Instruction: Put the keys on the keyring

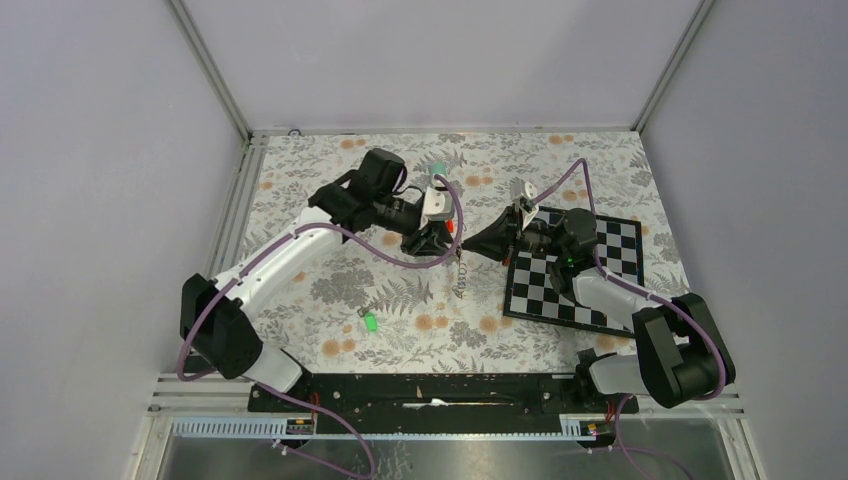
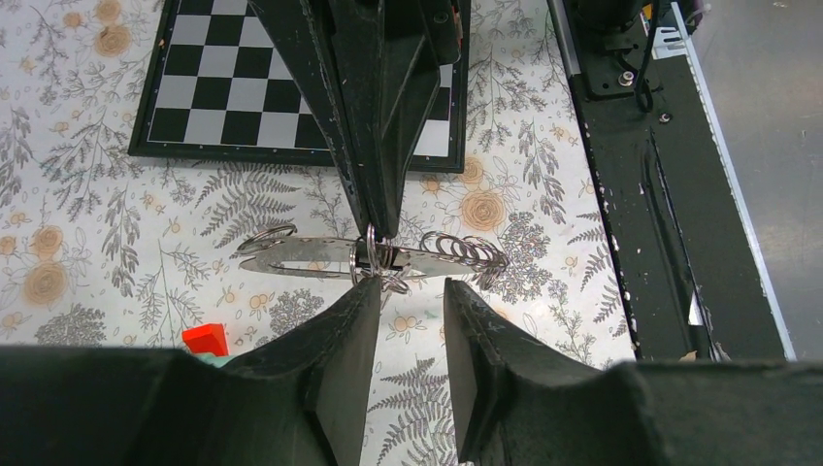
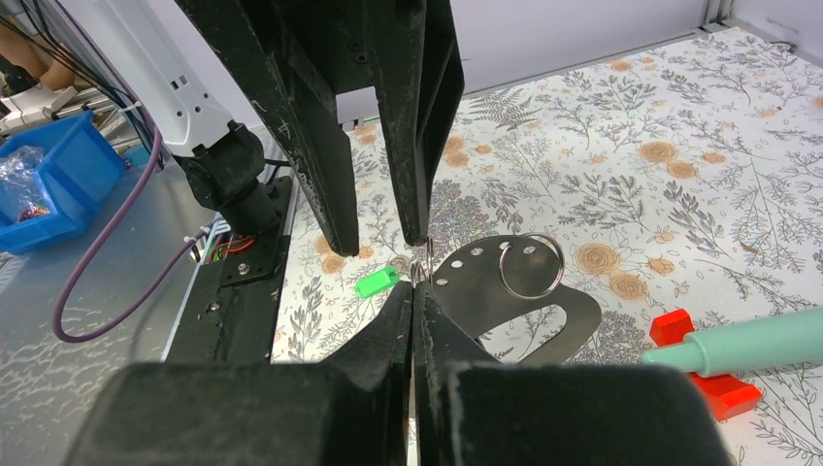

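My right gripper (image 3: 415,283) is shut on a small split ring at the edge of the keyring (image 3: 529,309), a dark flat strap with an oval cut-out and a larger ring (image 3: 531,265). It holds the strap well above the table. The left wrist view shows the keyring (image 2: 311,256) edge-on, with the right gripper (image 2: 380,233) holding it. My left gripper (image 2: 408,287) is open right beside that ring, with nothing between its fingers (image 2: 340,330). A key with a bright green head (image 1: 370,322) lies loose on the cloth, also visible as the green key (image 3: 376,282) in the right wrist view.
A teal stick with a red base (image 3: 747,345) lies beside the strap. A black-and-white chequered board (image 1: 590,275) sits under the right arm. The flowered cloth (image 1: 330,290) covers the table. A black rail (image 1: 430,390) runs along the near edge.
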### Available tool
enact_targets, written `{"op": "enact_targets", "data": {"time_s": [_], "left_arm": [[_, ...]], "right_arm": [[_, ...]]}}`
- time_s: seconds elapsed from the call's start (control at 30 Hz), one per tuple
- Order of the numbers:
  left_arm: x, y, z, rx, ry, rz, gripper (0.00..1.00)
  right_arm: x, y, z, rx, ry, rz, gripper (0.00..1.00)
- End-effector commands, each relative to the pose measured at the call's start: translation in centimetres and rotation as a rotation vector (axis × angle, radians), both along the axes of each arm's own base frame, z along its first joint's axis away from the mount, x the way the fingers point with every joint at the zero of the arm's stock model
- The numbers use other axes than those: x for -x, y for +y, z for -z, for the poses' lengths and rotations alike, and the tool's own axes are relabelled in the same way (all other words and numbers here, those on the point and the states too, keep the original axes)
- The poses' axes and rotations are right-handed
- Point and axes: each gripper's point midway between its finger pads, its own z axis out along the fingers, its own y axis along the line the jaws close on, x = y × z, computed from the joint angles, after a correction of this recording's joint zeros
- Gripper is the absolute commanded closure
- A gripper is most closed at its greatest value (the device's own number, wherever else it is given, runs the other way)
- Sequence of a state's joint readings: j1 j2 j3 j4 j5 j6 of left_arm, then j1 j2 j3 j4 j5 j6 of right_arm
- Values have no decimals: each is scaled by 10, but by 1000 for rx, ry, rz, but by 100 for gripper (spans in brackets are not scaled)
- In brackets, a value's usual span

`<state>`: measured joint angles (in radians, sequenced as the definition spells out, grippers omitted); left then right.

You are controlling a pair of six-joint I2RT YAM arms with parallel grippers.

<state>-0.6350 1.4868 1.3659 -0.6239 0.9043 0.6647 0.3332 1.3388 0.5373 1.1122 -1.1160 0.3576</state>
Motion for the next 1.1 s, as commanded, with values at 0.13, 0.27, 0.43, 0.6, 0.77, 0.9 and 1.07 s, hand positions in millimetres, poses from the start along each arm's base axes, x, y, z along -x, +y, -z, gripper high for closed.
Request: {"op": "enact_targets", "data": {"time_s": [0.13,0.27,0.43,0.6,0.77,0.9,1.07], "left_arm": [[-3,-10,-10,64,-29,51,62],[-7,-12,-8,58,-31,45,62],[-10,-13,-5,56,-29,43,62],[-10,-13,-1,49,-23,47,65],[-10,-13,1,47,-24,48,78],[-10,-11,7,35,-24,45,91],[-9,-11,10,30,-20,47,100]], "right_arm": [[-7,0,-25,-37,-92,10,100],[-7,0,-25,-36,-93,11,100],[-6,0,-24,-35,-92,9,100],[-7,0,-24,-35,-89,11,100],[-8,-1,-25,-37,-90,14,100],[-9,-1,-25,-37,-87,21,100],[-11,-1,-26,-42,-82,33,100]]}}
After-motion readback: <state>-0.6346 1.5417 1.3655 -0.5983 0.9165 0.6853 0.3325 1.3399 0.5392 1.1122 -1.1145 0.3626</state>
